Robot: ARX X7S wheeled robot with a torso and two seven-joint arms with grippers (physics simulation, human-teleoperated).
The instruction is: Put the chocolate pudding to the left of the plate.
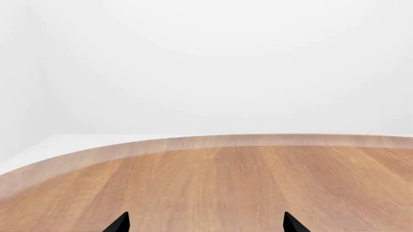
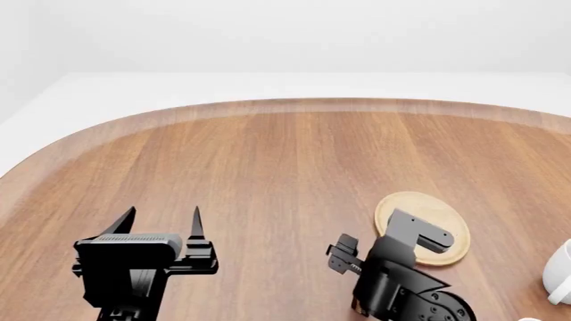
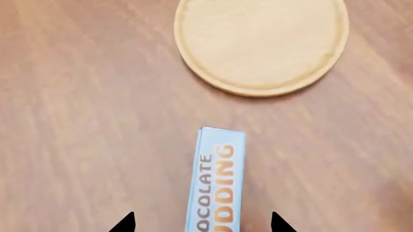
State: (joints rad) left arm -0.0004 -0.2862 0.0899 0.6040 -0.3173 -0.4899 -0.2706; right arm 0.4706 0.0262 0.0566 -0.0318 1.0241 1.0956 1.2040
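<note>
Your left gripper (image 2: pixel 163 223) is hovering over bare table (image 2: pixel 267 167) at 8 o'clock, fingers (image 2: pixel 195 222) spread apart, nothing between them. Your right arm (image 2: pixel 402 281) is sitting at 5 o'clock, overlapping the near edge of the plate (image 2: pixel 437 210); its gripper tips are showing. A white mug (image 2: pixel 560 271) is poking in at 4 o'clock.

Your black left end effector (image 2: pixel 159 221) hovers low with its two pointed fingers spread wide. Your black right end effector (image 3: pixel 201 223) points downward, fingers likewise parted.
</note>
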